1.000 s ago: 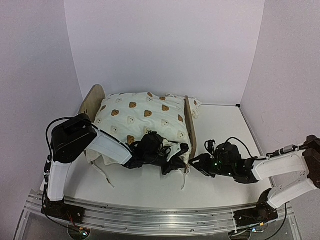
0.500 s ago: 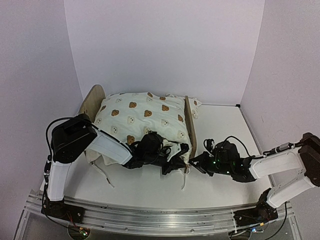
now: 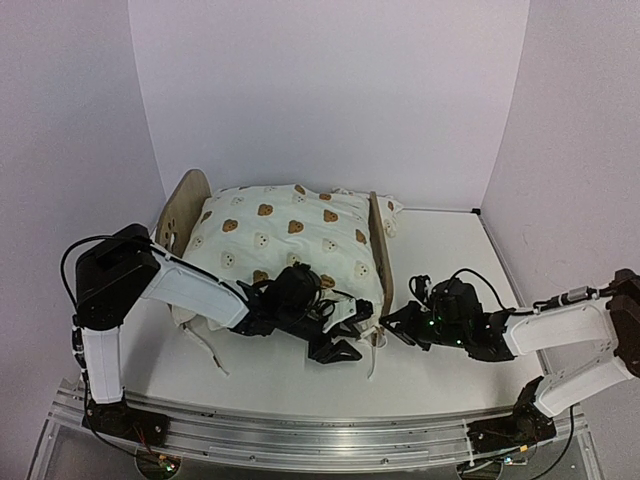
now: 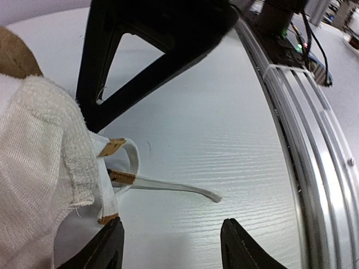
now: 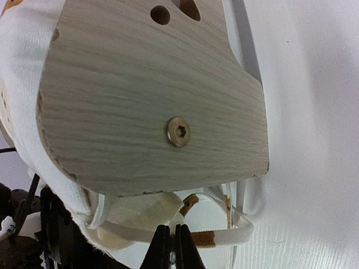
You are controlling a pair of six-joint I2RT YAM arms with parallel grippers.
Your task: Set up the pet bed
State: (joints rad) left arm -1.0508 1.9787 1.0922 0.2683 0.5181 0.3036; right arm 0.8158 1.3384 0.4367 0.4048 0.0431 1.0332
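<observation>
Pet bed, location and contents? (K.)

Left-centre of the white table, rounded headboard at frame left, lower footboard at the right. Holds one cream bear-print bedding, piled between the two boards and hanging over the near side. Bed bottom is covered by it. (M.)

Grippers? (K.)

Two arms. Left gripper is at the bedding's near edge, fingers apart, nothing between them. In its wrist view the tips frame bare table, and a white tie strap lies flat ahead. Right gripper is at the footboard's near end, fingers pressed together. (M.)

Is it holding the strap? (K.)

Cannot tell. The strap runs right at the closed tips, which overlap it. (M.)

Other unclear items? (K.)

Bear-print fabric shows beyond the footboard: pillow or bedding, undetermined. Right wrist view fills with footboard wood: one hex screw, two cutout holes, the second clipped by the top edge. Left arm covers part of the bedding's near edge. (M.)
</observation>
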